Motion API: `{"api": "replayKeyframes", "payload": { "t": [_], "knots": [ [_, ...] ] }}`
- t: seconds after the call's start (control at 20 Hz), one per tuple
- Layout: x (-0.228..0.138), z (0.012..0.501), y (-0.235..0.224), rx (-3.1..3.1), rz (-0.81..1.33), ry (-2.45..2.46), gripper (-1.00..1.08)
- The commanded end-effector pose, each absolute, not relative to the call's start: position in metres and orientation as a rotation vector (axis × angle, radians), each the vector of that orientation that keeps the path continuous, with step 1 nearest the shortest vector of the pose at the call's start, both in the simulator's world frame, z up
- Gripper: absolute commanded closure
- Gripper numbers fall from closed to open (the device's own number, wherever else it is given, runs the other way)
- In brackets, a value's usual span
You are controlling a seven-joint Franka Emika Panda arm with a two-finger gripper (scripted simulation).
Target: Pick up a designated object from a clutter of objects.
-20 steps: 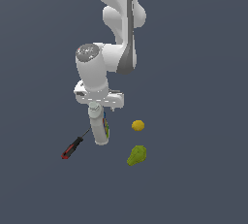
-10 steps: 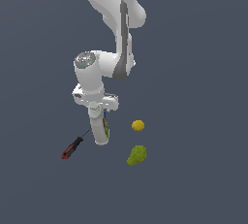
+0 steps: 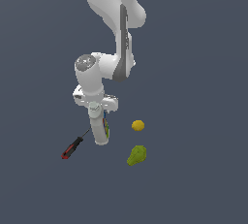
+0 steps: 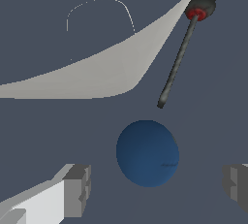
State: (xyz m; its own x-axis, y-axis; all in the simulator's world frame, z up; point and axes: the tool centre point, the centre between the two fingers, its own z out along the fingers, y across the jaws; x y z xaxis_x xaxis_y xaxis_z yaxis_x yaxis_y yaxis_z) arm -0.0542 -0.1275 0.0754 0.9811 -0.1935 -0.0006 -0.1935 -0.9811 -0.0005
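Note:
The designated object is likely a small blue ball; a white bottle (image 3: 100, 130) with a pale grey-green cap and a multicoloured label lies in the clutter of objects. My gripper (image 3: 95, 107) hangs behind the bottle, above the blue ball. In the wrist view the gripper (image 4: 157, 185) is open, with grey fingertips (image 4: 77, 189) wide apart and nothing held. The small blue ball (image 4: 147, 152) shows just ahead of the gap. The broad white curved shape (image 4: 87, 75) beyond it looks like the bottle's side. The red-and-black screwdriver (image 4: 186, 48) lies beside it.
The screwdriver (image 3: 72, 147) lies to the exterior view's left of the bottle. A yellow lemon (image 3: 138, 125) and a green pear (image 3: 136, 155) sit to the bottle's right. The blue ball does not show in the exterior view.
The arm has shifted a little toward the exterior view's left and slightly lower behind the bottle. The bottle, screwdriver, lemon and pear have not moved.

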Motion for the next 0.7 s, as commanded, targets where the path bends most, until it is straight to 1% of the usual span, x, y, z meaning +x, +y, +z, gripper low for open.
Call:
{"api": "replayKeyframes", "payload": {
  "t": [0.0,0.3,0.6,0.65],
  "knots": [
    [-0.055,0.067,-0.128,-3.126,0.002,0.306,-0.92],
    [-0.056,0.040,-0.128,-3.127,0.001,0.307,-0.92],
    [-0.055,0.031,-0.128,-3.127,0.000,0.307,-0.92],
    [-0.055,0.031,-0.128,-3.127,0.000,0.307,1.08]
  ]
}}
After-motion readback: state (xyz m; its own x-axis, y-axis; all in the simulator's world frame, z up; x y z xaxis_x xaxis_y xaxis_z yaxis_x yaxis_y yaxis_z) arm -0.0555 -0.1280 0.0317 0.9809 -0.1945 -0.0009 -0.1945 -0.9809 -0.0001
